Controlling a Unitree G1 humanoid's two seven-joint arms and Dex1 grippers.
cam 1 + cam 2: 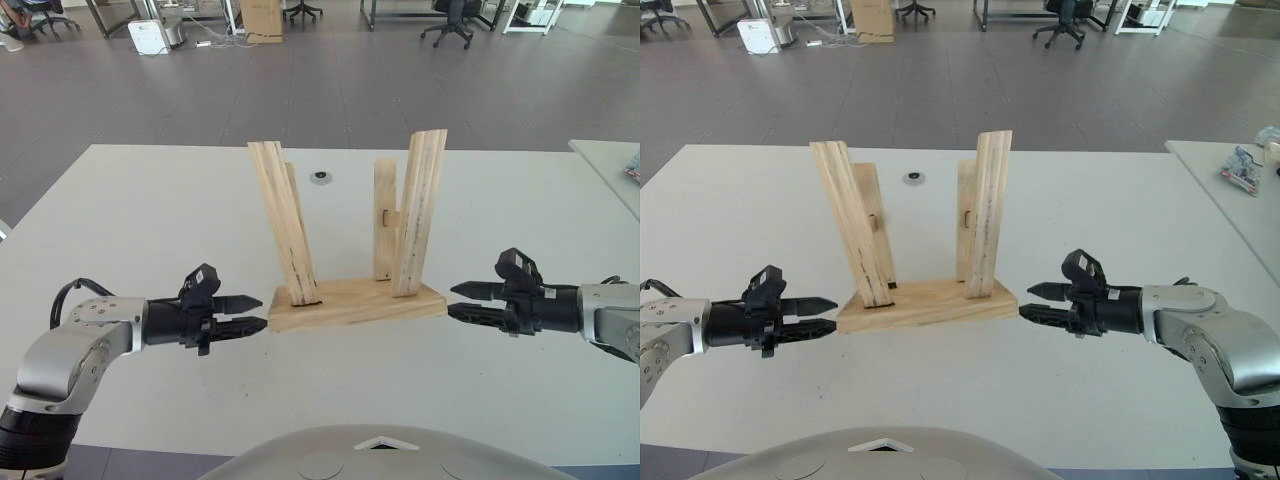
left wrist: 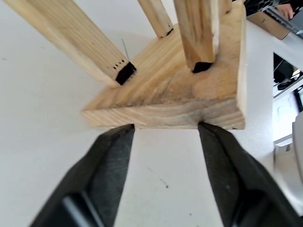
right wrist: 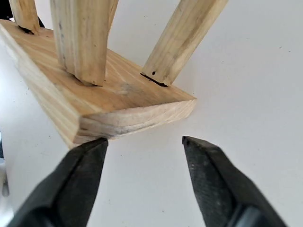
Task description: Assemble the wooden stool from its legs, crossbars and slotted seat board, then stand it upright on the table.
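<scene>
The slotted seat board [image 1: 355,303] is above the tabletop [image 1: 150,230] between our two grippers, with its legs [image 1: 285,220] pointing up, so the stool is upside down. Our left gripper [image 1: 258,312] sits just off one end and our right gripper [image 1: 452,301] just off the other, both parted and empty. We judge the stool tips onto its side next, legs pointing away, with both grippers open.

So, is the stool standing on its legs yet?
No, the seat board is above the table with its legs pointing up.
</scene>
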